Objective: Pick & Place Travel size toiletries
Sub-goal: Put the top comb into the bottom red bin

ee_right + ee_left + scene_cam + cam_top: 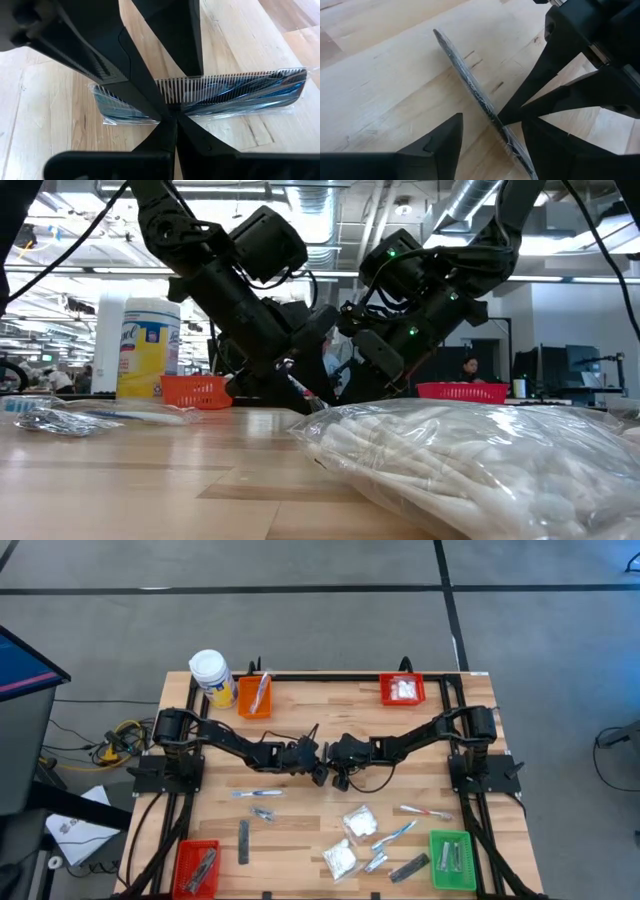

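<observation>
1. The wooden counter [300,805] carries all the things; both arms reach to its middle, where the two grippers meet.
2. The left gripper [314,762] and the right gripper [333,764] are tip to tip over one item, a dark comb in a clear wrapper [235,92].
3. In the right wrist view the comb stands on its edge, teeth showing, and dark fingers from both sides cross at its middle. In the left wrist view the left jaws stand apart, one on each side of the thin comb. The right jaws seem pressed together on the comb.
4. The other toiletries lie on the near part of the counter: white puffy packets [359,821], toothbrushes [257,794], a dark flat bar [243,841].
5. A yellow wipes jar [212,676] stands beside the orange bin [253,695]; red bins [402,690] and a green bin [452,860] are at the other corners.
</observation>
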Available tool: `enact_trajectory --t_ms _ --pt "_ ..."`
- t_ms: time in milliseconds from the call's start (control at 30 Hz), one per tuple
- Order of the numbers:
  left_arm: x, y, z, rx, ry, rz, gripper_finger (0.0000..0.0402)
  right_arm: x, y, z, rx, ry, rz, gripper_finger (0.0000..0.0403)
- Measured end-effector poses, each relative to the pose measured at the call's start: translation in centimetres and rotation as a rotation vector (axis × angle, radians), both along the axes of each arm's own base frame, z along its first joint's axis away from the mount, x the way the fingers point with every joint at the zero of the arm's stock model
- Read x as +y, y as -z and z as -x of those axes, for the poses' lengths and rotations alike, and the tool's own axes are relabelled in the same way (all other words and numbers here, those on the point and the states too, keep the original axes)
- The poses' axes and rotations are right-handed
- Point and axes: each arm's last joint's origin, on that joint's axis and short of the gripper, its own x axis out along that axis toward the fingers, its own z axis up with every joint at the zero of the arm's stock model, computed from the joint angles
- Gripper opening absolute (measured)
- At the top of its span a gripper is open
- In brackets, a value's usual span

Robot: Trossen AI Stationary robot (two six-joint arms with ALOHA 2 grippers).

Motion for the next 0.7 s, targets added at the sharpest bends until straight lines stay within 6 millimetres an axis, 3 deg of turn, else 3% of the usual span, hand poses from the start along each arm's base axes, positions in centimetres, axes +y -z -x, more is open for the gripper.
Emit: enact_trajectory --t_ms 700 --pt "-0.04 0.11 0.0 0.009 0.018 0.008 0.0053 0.0 -0.01 -0.02 0.0 -0.007 0.006 0.0"
